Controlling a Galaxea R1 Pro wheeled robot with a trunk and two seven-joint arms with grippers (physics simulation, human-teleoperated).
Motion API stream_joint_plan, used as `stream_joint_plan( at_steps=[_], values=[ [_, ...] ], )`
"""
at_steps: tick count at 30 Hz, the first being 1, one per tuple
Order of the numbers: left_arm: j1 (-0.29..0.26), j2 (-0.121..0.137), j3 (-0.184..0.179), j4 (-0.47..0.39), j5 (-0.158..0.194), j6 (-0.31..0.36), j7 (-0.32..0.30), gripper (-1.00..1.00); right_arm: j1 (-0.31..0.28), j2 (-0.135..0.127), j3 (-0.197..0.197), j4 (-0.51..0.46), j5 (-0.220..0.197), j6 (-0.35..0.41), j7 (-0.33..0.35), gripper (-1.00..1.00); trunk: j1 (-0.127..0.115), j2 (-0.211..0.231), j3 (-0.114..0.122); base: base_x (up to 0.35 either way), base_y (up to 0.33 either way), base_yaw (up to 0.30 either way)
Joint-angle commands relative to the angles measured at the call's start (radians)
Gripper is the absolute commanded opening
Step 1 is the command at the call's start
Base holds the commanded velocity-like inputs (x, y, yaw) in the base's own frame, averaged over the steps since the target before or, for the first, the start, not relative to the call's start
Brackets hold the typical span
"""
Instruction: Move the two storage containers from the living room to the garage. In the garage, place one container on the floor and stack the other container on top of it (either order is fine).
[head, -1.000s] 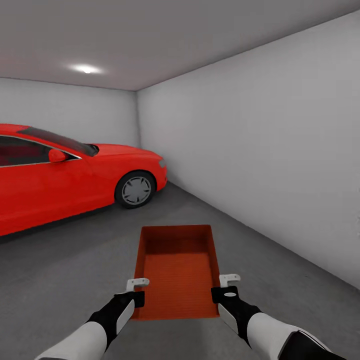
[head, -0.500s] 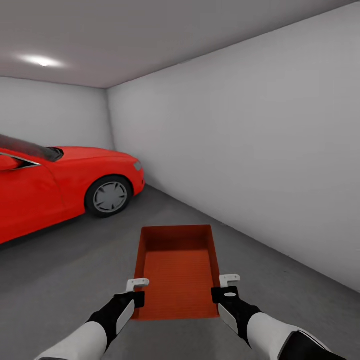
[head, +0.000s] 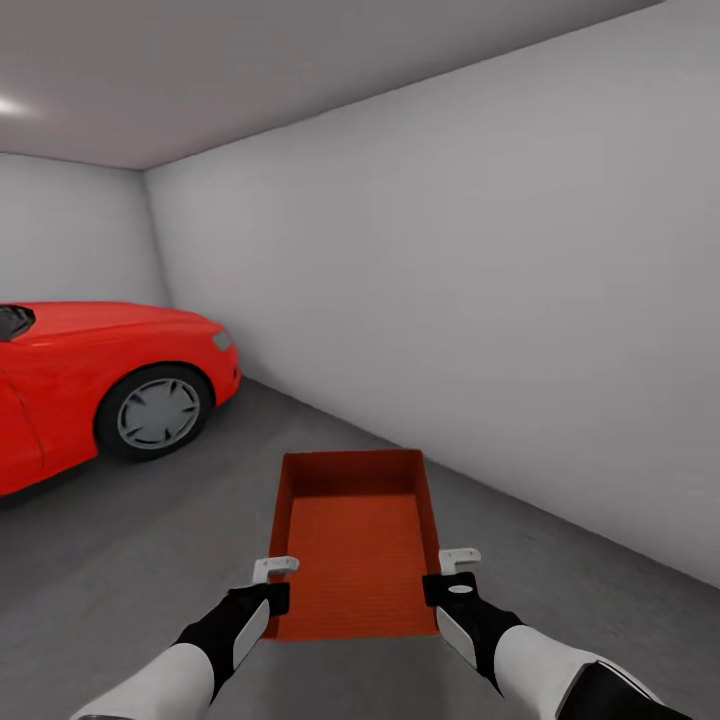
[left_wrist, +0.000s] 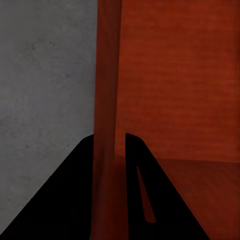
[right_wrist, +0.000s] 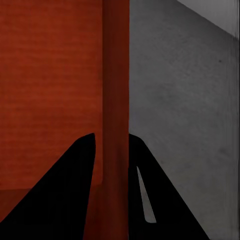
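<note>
**Camera swings right; bin stays carried between both arms**

Sliding toward the left edge of the head view since a second ago, the red car (head: 95, 385) now shows just its front wheel and bonnet, and the ceiling light has shrunk to a sliver at the frame's corner. That is the camera turning, not the car moving. More of the plain white-grey wall (head: 480, 300) fills the scene.

One orange-red storage container (head: 358, 540) is held level above the dark grey floor (head: 130, 540) of the garage, open side up, exactly where it was relative to the arms. The left gripper (head: 272, 572) is clamped on the near end of its left wall; the left wrist view shows that wall (left_wrist: 106, 100) pinched between the two dark fingers (left_wrist: 65, 195). The right gripper (head: 456, 562) is likewise closed on the right wall (right_wrist: 116, 90), one finger inside the bin and one outside.
</note>
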Motion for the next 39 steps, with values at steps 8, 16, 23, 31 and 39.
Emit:
stream_joint_plan(
  at_steps=[8, 16, 23, 31, 39],
  values=[
    [-0.001, 0.000, 0.010, -0.009, -0.004, -0.024, 0.008, -1.00, -0.001, 0.000, -0.003, 0.007, -0.021, 0.001, -0.002, -1.00, 0.001, -0.002, -0.002, 0.322, 0.000, -0.286],
    [-0.001, 0.000, 0.010, -0.009, -0.004, -0.024, 0.008, -1.00, -0.001, 0.000, -0.003, 0.007, -0.021, 0.001, -0.002, -1.00, 0.001, -0.002, -0.002, 0.322, 0.000, -0.286],
    [-0.001, 0.000, 0.010, -0.009, -0.004, -0.024, 0.008, -1.00, -0.001, 0.000, -0.002, 0.007, -0.021, 0.001, -0.002, -1.00, 0.001, -0.002, -0.002, 0.322, 0.000, -0.286],
    [-0.001, 0.000, 0.010, -0.009, -0.004, -0.024, 0.008, -1.00, -0.001, 0.000, -0.002, 0.007, -0.021, 0.001, -0.002, -1.00, 0.001, -0.002, -0.002, 0.321, 0.000, -0.286],
    [-0.001, 0.000, 0.010, -0.009, -0.005, -0.025, 0.008, -1.00, -0.001, 0.000, -0.002, 0.007, -0.021, 0.002, -0.002, -1.00, 0.001, -0.002, -0.002, 0.117, 0.000, -0.286]
  ],
)
